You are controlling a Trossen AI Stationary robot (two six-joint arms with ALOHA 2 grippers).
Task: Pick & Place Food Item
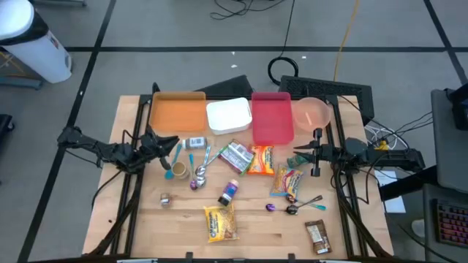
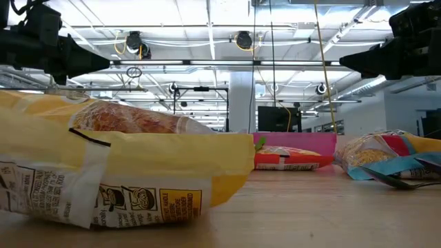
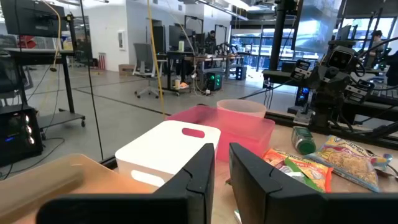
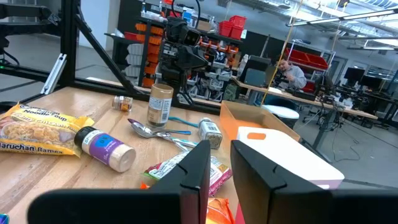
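High view first: my left gripper (image 1: 175, 141) hangs over the left part of the wooden table (image 1: 146, 219), just in front of the orange bin (image 1: 178, 112), while my right gripper (image 1: 296, 153) hangs over the right side, in front of the pink bowl (image 1: 312, 112). Both pairs of jaws stand nearly closed with only a narrow gap between the fingers (image 3: 198, 171), and nothing is pinched in either (the wrist views show bare air between the dark pads).

Along the far edge sit the orange bin, a white bin (image 1: 229, 116), a red bin (image 1: 272, 115) and the pink bowl, side by side. The food lies loose on the table between my two arms: an orange ramen packet (image 1: 261, 160) just in front of the red bin, a green-and-red packet (image 1: 235, 155) beside it, a noodle packet with blue trim (image 1: 287, 182) near my right gripper, a yellow noodle bag (image 1: 220, 223) toward the near edge, and a brown bar (image 1: 316, 235) at the near right corner. A purple-labelled spice jar (image 1: 229, 193) lies on its side in the middle. Spoons (image 1: 199, 174) rest near my left gripper.
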